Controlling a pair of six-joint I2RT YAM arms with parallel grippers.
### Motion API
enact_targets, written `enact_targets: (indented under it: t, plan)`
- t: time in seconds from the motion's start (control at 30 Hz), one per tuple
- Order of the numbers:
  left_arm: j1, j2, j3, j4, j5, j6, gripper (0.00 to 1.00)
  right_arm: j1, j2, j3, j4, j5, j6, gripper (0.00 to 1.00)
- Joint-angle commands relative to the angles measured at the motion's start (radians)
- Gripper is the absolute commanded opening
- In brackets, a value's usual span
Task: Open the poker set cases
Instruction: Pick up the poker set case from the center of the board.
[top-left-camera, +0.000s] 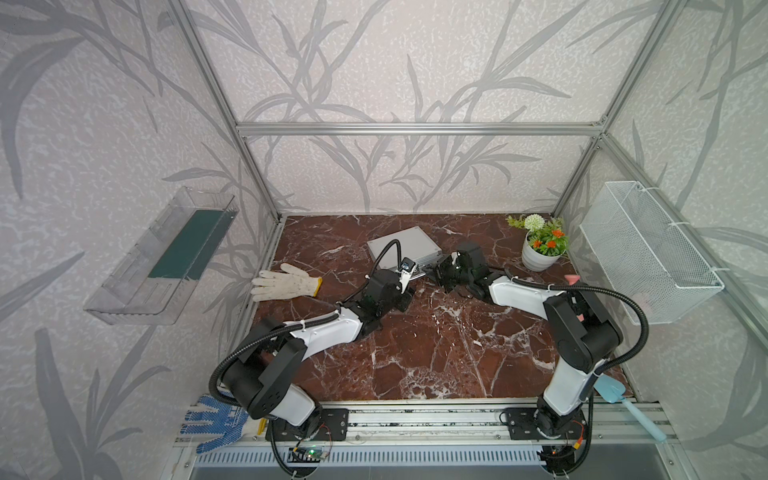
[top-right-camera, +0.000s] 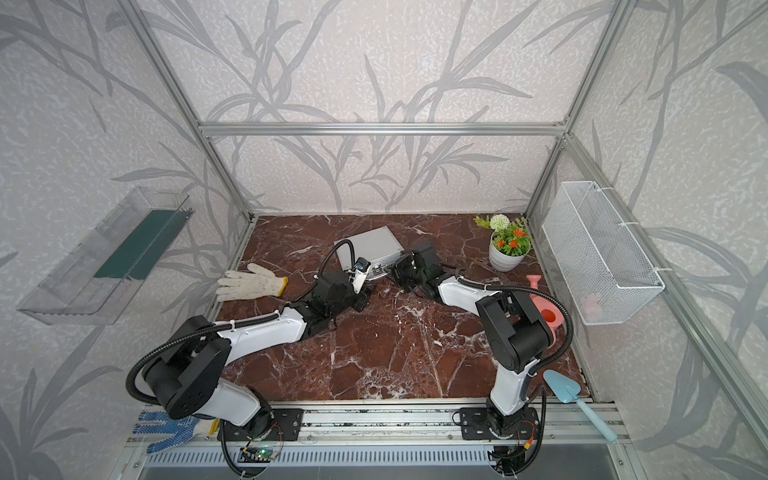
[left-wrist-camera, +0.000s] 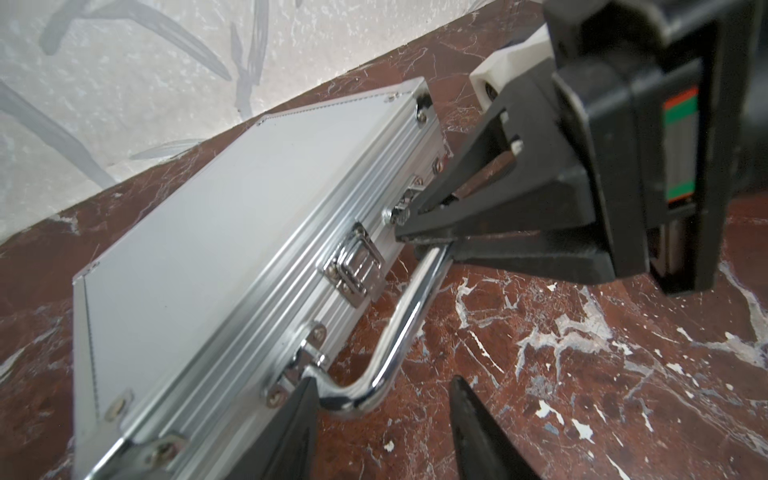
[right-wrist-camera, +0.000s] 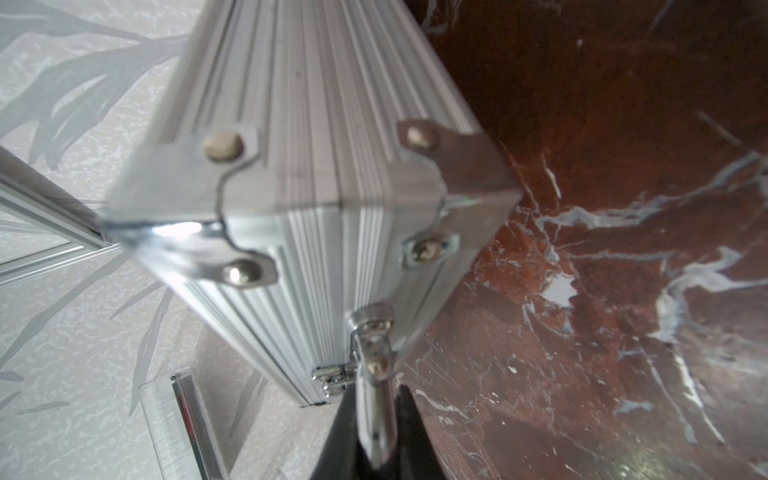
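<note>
The poker set case (top-left-camera: 401, 244) (top-right-camera: 369, 244) is a flat silver ribbed briefcase lying closed at the back middle of the marble table. In the left wrist view its lid (left-wrist-camera: 199, 249) is down. One chrome latch (left-wrist-camera: 356, 266) sits flat on the front edge beside the chrome handle (left-wrist-camera: 415, 316). My right gripper (top-left-camera: 432, 270) (left-wrist-camera: 419, 235) (right-wrist-camera: 374, 401) is shut on the far end of the handle. My left gripper (top-left-camera: 411, 276) (left-wrist-camera: 382, 384) is open at the handle's near bend, with its fingers short of the case.
A white glove (top-left-camera: 286, 282) lies left of the case and a flower pot (top-left-camera: 540, 249) stands at its right. A pink watering can (top-right-camera: 544, 307) and a blue trowel (top-right-camera: 565, 388) lie by the right arm. A wire basket (top-left-camera: 648, 266) and a clear shelf (top-left-camera: 162, 257) hang on the side walls.
</note>
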Motion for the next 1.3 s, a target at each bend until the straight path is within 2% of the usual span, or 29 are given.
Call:
enact_targets:
  t: [0.0, 0.13, 0.3, 0.4, 0.6, 0.7, 0.9, 1.07, 1.13, 1.27]
  plan:
    - [-0.001, 0.033, 0.038, 0.038, 0.041, 0.036, 0.47, 0.019, -0.078, 0.032, 0.095, -0.031, -0.026, 0.00]
    - [0.011, 0.063, 0.051, 0.043, 0.065, 0.028, 0.41, 0.022, -0.077, 0.036, 0.112, -0.034, -0.001, 0.00]
    - [0.017, 0.084, 0.060, 0.027, 0.087, 0.046, 0.40, 0.023, -0.085, 0.047, 0.105, -0.041, 0.010, 0.00]
    - [0.019, 0.081, 0.060, -0.012, 0.107, 0.092, 0.40, 0.016, -0.084, 0.066, 0.074, -0.046, 0.000, 0.00]
    - [0.015, 0.050, 0.113, -0.209, 0.115, 0.240, 0.44, -0.007, -0.085, 0.128, -0.012, -0.067, -0.046, 0.00]
    - [-0.008, 0.062, 0.145, -0.290, 0.048, 0.315, 0.45, -0.012, -0.085, 0.149, -0.017, -0.074, -0.043, 0.00]
    - [-0.031, 0.126, 0.186, -0.291, -0.100, 0.398, 0.44, -0.012, -0.084, 0.170, -0.044, -0.077, -0.053, 0.00]
    - [-0.044, 0.149, 0.207, -0.291, -0.208, 0.459, 0.36, -0.013, -0.085, 0.147, -0.024, -0.074, -0.036, 0.00]
    - [-0.046, 0.156, 0.211, -0.292, -0.242, 0.472, 0.29, -0.013, -0.084, 0.144, -0.020, -0.072, -0.032, 0.00]
    - [-0.045, 0.134, 0.189, -0.245, -0.251, 0.455, 0.18, -0.015, -0.085, 0.142, -0.024, -0.071, -0.030, 0.00]
